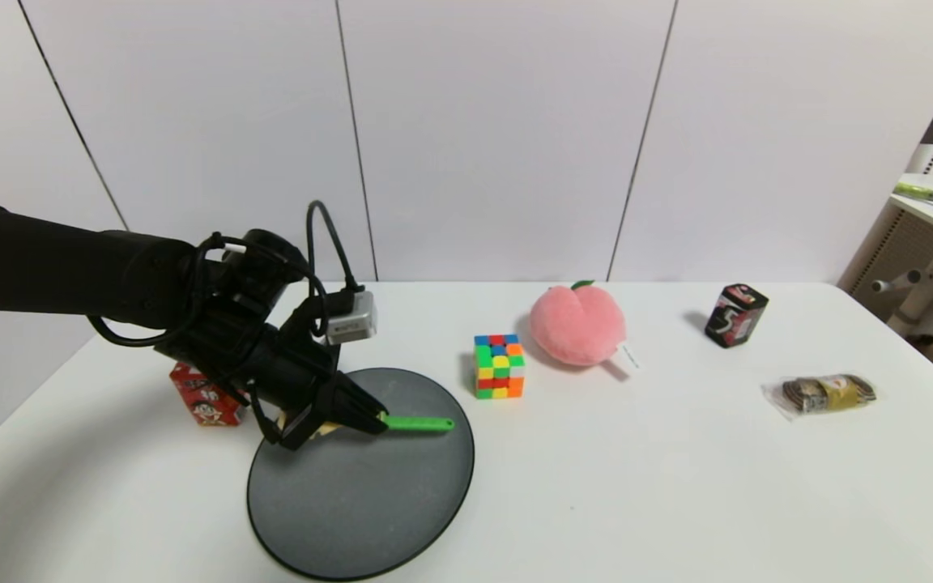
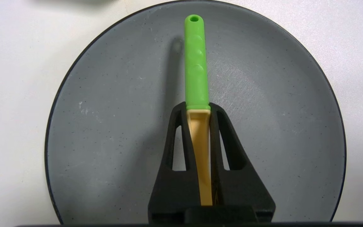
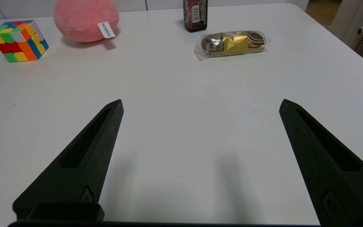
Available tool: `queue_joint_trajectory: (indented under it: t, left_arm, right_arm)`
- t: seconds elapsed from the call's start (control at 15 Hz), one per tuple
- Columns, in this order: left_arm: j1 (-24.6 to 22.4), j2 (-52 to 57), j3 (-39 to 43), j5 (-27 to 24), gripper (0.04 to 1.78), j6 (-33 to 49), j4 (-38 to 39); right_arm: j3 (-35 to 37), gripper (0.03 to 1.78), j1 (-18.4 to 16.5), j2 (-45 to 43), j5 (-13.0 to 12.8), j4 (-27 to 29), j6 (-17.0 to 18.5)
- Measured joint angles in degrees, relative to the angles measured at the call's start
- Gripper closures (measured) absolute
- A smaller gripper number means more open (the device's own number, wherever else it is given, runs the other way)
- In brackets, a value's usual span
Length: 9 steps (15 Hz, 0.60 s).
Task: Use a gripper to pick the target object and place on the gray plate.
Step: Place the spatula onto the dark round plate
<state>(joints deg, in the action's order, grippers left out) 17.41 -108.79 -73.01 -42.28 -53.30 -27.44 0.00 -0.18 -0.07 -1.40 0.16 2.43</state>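
White table, left end effector [image 2: 198,108] clamping green-handled, pale-yellow pasta spoon [image 2: 196,63] above gray plate [image 2: 106,126]

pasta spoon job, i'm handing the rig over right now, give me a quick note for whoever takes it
Left gripper: shut on the pasta spoon, gripping it where the green handle meets the pale yellow neck. It is above the gray plate; the spoon's shadow on the plate suggests it is not set down yet.
Right gripper: fingers wide open, holding nothing, over bare table on the right side.
Done: spoon picked up and brought over the plate.
Left: lower it, open the left fingers, pull the arm away.
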Motion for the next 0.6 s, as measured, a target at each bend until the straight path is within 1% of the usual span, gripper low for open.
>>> queue_joint_trajectory:
  t: [0.13, 0.27, 0.47, 0.6]
  left_arm:
    - [0.0, -0.1, 0.3, -0.4, 1.30, 0.0, 0.0]
    - [-0.1, -0.2, 0.6, -0.7, 1.02, -0.1, 0.1]
    - [-0.1, 0.1, 0.9, -0.7, 0.73, -0.1, -0.1]
    - [-0.1, 2.0, 1.0, -0.4, 0.59, 0.1, -0.6]
  right_arm:
    - [0.0, 0.10, 0.0, 0.0, 0.0, 0.0, 0.0]
    - [0.0, 0.10, 0.0, 0.0, 0.0, 0.0, 0.0]
    - [0.0, 0.10, 0.0, 0.0, 0.0, 0.0, 0.0]
    - [0.0, 0.10, 0.0, 0.0, 0.0, 0.0, 0.0]
